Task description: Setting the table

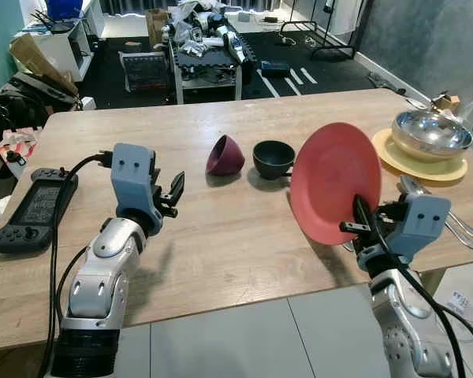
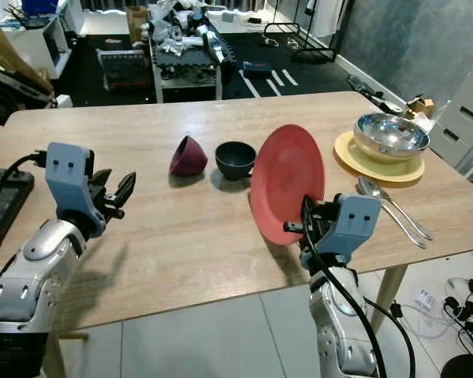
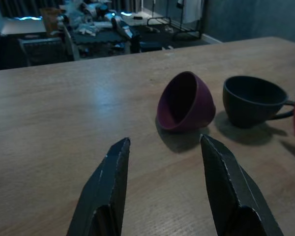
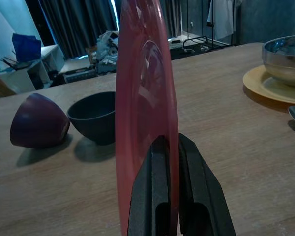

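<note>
Wooden table, cluttered room behind: right gripper clamps a red plate upright near the front edge, beside a dark cup; left gripper hovers, fingers spread, facing a tipped maroon cup.

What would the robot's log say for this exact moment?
right gripper: shut on red plate, held on edge | left gripper: open, facing tipped maroon cup

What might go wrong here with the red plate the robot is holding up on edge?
The right tool pinches the plate only at its lower rim, with the plate standing almost upright, so it may pivot or slip out. The dark cup and the tipped maroon cup sit just beside the plate; a swing to the left may knock them.
</note>
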